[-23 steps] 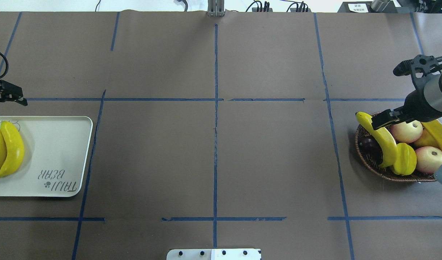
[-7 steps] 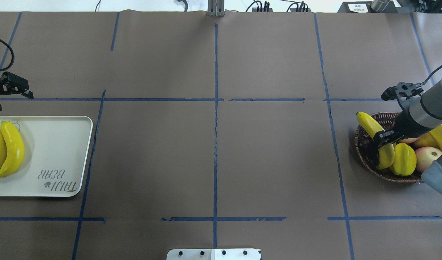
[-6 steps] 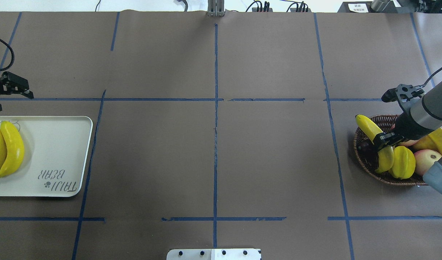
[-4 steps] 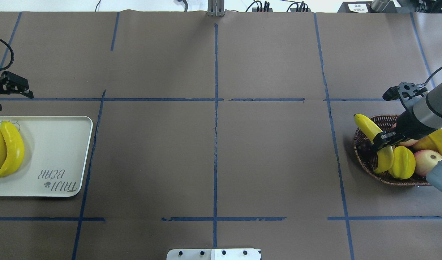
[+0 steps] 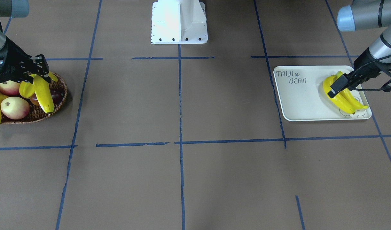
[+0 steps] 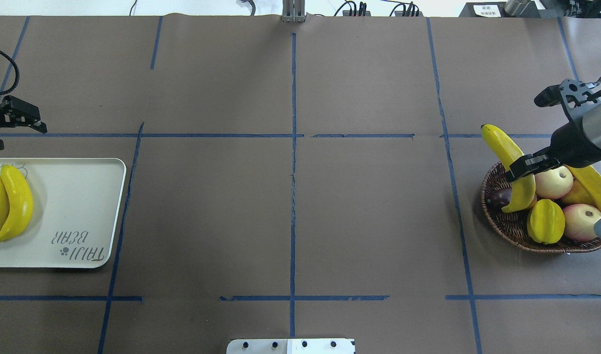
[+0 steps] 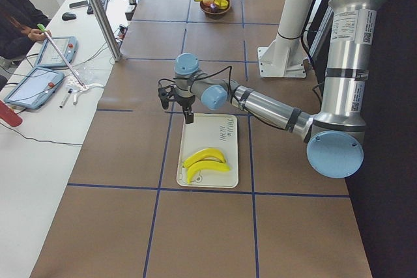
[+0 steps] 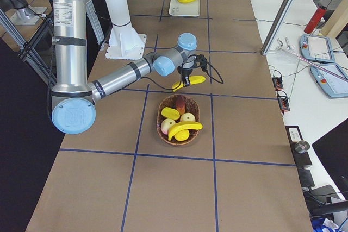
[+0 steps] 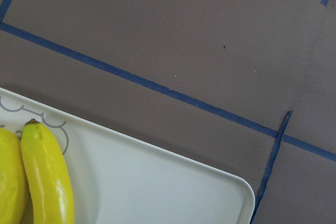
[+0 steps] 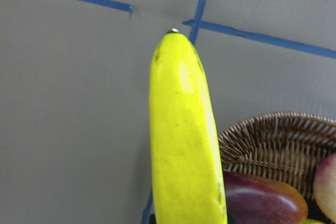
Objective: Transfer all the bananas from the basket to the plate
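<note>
Two bananas (image 6: 17, 201) on plate (image 6: 74, 196), one in basket (image 6: 514, 231), fourth banana (image 6: 500, 145) clamped in right fingers (image 6: 524, 167); left fingers (image 5: 338, 84) apart.

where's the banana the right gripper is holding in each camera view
Front-facing: left edge, banana over the basket.
Overhead: right side, reaching past the basket's far-left rim.
Exterior left: top centre at the far basket, too small to single out.
Exterior right: centre, just beyond the basket.
Left wrist: not in it.
Right wrist: centre, basket at lower right.
Shared landmark: the basket.
</note>
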`<action>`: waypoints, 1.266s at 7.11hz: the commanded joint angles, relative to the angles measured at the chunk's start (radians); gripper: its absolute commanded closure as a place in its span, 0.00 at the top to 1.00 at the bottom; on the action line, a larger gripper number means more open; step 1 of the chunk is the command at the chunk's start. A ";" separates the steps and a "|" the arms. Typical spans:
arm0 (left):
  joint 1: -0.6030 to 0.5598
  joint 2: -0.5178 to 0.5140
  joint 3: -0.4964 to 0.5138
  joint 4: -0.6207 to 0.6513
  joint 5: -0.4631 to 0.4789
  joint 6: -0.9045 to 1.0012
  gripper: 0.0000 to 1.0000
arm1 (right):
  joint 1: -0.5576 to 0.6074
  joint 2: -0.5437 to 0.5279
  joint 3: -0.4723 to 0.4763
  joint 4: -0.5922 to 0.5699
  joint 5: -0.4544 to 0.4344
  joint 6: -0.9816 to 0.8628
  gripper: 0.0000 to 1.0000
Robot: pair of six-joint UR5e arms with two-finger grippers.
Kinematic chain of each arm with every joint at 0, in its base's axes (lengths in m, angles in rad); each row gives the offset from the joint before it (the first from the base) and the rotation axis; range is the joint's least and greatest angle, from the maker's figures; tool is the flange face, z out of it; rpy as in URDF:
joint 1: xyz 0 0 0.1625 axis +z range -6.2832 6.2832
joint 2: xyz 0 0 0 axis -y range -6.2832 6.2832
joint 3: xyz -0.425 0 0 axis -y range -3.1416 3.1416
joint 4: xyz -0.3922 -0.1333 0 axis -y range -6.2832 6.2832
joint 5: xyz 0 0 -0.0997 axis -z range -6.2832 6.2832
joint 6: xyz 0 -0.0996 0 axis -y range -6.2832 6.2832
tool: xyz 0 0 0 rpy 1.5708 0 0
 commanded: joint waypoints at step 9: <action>0.193 -0.314 -0.001 -0.460 -0.002 -0.640 1.00 | -0.255 0.470 -0.030 0.013 -0.015 0.543 0.00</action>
